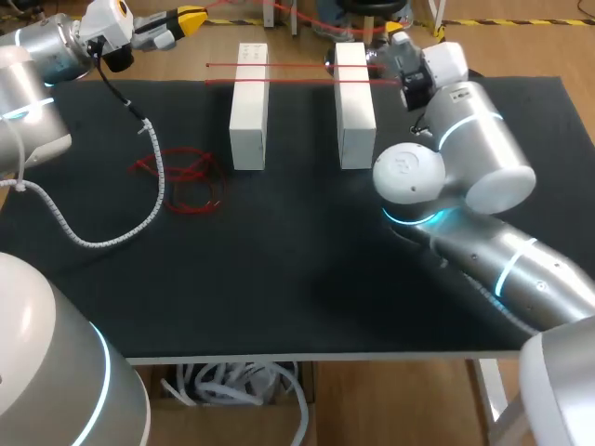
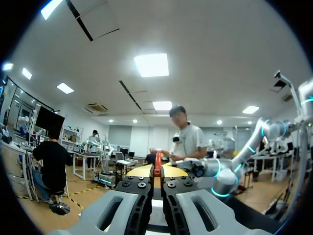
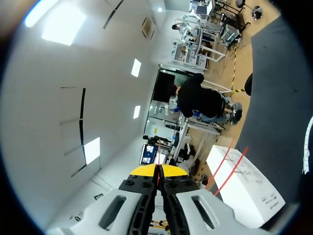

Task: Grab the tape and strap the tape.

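Black cloth covers the worktop (image 1: 297,297). The left arm (image 1: 37,56) is raised over its far left corner, and the right arm (image 1: 483,158) reaches to the far edge by the right-hand block.

Two white blocks (image 1: 249,107) stand upright and apart, likely as posts. Two strands (image 1: 297,65) of tape already run taut across their tops, side by side.

A loose tangle (image 1: 181,181) of spare tape lies near the left block, within the left arm's reach.

In each wrist view, that arm's jaws are pressed together on a thin length of red tape (image 2: 157,166) (image 3: 158,159). Held at both ends and above block height, this piece looks ready to be drawn tight and lowered across the blocks beside the others.
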Robot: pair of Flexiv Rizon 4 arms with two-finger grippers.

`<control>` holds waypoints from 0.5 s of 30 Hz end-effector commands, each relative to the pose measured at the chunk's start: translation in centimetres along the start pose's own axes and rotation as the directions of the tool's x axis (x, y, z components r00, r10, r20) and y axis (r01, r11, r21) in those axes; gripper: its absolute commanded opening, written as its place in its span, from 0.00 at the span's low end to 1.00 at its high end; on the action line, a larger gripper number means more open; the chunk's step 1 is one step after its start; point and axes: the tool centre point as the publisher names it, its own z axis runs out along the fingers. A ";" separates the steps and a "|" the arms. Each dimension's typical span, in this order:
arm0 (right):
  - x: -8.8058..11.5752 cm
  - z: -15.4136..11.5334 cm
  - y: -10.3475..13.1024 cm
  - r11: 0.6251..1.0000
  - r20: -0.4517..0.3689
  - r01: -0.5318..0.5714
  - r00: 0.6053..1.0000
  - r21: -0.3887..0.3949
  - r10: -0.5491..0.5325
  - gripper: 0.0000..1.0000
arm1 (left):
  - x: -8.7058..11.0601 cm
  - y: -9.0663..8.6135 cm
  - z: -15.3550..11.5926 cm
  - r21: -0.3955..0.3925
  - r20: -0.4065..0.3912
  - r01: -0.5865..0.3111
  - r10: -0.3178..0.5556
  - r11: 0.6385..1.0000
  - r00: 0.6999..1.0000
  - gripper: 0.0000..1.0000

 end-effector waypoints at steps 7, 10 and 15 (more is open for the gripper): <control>1.3 -0.3 -0.1 0.990 0.026 -0.137 0.990 0.015 0.137 0.00 | 0.0 0.0 0.0 0.002 0.000 -0.001 0.001 1.000 1.000 0.00; 2.3 -0.4 0.2 0.991 0.012 -0.136 0.991 0.016 0.136 0.00 | 0.0 0.0 0.0 0.002 0.000 -0.001 0.001 1.000 1.000 0.00; 3.3 -0.6 0.5 0.988 -0.013 -0.153 0.988 0.014 0.153 0.00 | 0.0 0.0 0.0 0.002 0.000 -0.001 0.001 1.000 1.000 0.00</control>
